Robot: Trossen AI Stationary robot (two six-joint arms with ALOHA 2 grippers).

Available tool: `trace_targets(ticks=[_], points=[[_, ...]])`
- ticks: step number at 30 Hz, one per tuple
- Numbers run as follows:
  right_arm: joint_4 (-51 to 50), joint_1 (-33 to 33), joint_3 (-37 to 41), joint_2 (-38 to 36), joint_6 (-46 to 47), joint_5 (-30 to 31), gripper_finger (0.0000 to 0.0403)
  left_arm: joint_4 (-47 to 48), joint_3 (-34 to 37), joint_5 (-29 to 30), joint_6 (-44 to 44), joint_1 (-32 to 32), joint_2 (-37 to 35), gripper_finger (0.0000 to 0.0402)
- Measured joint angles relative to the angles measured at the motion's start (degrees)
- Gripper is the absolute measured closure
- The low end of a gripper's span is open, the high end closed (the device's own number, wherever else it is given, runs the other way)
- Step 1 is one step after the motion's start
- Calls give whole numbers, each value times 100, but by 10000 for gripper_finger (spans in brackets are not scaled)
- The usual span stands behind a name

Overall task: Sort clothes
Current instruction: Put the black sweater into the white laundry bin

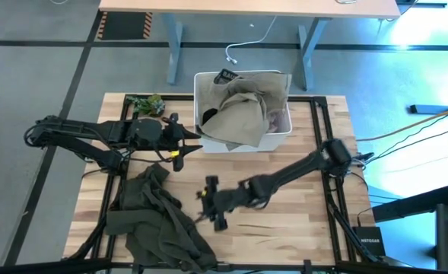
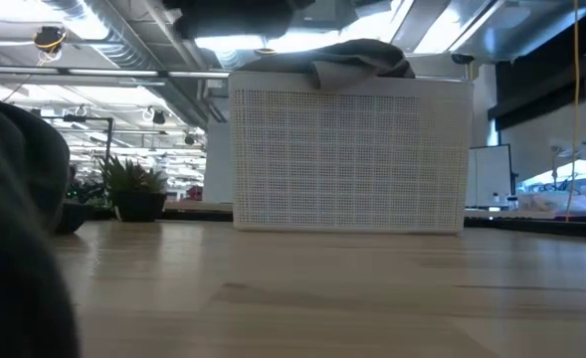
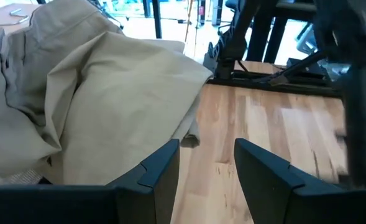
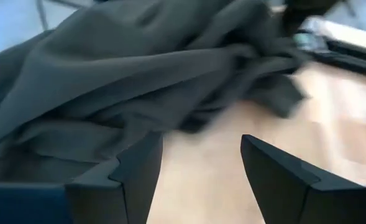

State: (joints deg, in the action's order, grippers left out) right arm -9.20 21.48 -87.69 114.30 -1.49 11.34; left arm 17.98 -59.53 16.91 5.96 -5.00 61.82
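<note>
A beige garment [image 1: 239,118] with a black lettered strap [image 1: 227,75] fills the white bin [image 1: 281,128] at the table's far middle and hangs over its near rim. It also shows in the left wrist view [image 3: 102,93]. A pile of olive-green clothes [image 1: 155,217] lies on the table's near left, and shows in the right wrist view [image 4: 139,68]. My left gripper [image 1: 195,141] [image 3: 207,152] is open and empty beside the bin's near left corner. My right gripper [image 1: 207,202] [image 4: 201,149] is open and empty just right of the olive pile, pointing at it.
A small green plant-like clump [image 1: 146,104] sits at the far left of the table, left of the bin. Black frame rails [image 1: 322,152] run along the table's sides. Bare wood [image 1: 284,221] lies near and right of the right gripper. A desk stands beyond the far edge.
</note>
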Motion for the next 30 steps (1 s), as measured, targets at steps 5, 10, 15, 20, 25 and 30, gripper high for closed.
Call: trace_targets(ticks=[5,10,15,20,25,30], points=[[34,197,-624,847,6,-72,158,4,0,0,163,-5,0,253],[23,218,-1219,1401,379,-106,159,-16,0,0,277,-104,0,253],[-75,214,-1533,1502,1072,-97,159,2,0,-13,914,-167,7,253],[-100,214,-1638,1502,1852,-203,160,124,0,-7,842,-165,15,253],[-124,275,-1640,1502,2854,-897,160,409,0,-4,742,-166,17,253],[467,515,-1642,1596,3454,-1007,160,595,0,-4,889,-165,17,253]])
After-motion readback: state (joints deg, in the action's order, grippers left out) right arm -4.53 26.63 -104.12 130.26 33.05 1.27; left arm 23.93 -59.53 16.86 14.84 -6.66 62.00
